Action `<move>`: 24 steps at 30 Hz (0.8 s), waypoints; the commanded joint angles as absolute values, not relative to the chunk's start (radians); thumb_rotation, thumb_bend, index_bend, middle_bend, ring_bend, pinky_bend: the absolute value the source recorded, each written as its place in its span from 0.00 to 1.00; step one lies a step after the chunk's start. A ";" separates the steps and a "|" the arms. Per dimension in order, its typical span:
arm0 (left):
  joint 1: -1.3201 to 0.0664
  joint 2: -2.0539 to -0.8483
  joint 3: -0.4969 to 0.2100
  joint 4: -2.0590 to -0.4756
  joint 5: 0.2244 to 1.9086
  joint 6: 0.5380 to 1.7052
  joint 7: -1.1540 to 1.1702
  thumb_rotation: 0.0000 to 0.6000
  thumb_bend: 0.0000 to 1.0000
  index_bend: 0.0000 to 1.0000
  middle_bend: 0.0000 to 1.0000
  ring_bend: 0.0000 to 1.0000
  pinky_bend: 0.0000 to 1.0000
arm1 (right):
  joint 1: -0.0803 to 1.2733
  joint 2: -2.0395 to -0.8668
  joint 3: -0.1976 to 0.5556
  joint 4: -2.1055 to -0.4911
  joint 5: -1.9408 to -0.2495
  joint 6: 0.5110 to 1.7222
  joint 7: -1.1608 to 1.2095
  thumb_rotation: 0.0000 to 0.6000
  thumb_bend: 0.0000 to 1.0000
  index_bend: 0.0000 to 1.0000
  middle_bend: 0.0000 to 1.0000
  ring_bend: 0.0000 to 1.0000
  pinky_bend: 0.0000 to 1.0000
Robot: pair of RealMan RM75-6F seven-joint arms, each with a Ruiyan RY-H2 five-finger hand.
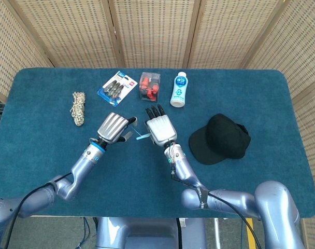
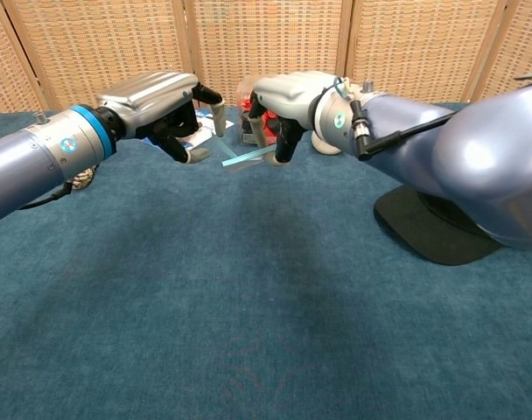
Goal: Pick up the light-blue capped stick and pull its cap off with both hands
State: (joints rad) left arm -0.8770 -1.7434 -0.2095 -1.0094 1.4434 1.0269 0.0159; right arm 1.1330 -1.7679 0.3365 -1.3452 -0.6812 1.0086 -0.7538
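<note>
A rope bundle [image 1: 78, 108] lies at the table's [image 1: 43, 155] left side. The left hand [image 1: 115, 128] hovers above the cloth, fingers apart and curled, holding nothing, its fingertips [image 2: 196, 154] just beside the stick's free end. The light-blue stick [image 2: 246, 158] is off the table, pinched in the right hand [image 1: 160, 129] and jutting toward the left one. Behind them lie a blister pack [image 1: 116, 87], a red pack [image 1: 149, 85] and a bottle [image 1: 179, 90]. A black cap [image 1: 219, 138] sits at right.

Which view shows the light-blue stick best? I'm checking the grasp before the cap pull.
The chest view: the light-blue stick juts sideways from the right hand toward the left hand. The head view shows only a sliver between the hands.
</note>
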 commanded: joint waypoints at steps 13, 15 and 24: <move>-0.891 -1.785 -0.204 -0.967 1.439 1.040 -0.012 1.00 0.44 0.57 1.00 1.00 1.00 | 1.128 -1.748 0.330 -1.359 -0.684 1.012 -0.747 1.00 0.67 0.65 0.10 0.00 0.00; -0.893 -1.792 -0.205 -0.958 1.439 1.043 -0.011 1.00 0.46 0.61 1.00 1.00 1.00 | 1.128 -1.747 0.329 -1.360 -0.685 1.012 -0.745 1.00 0.67 0.65 0.11 0.00 0.00; -0.897 -1.815 -0.209 -0.929 1.435 1.060 -0.015 1.00 0.63 0.70 1.00 1.00 1.00 | 1.121 -1.735 0.322 -1.363 -0.694 1.014 -0.735 1.00 0.67 0.65 0.11 0.00 0.00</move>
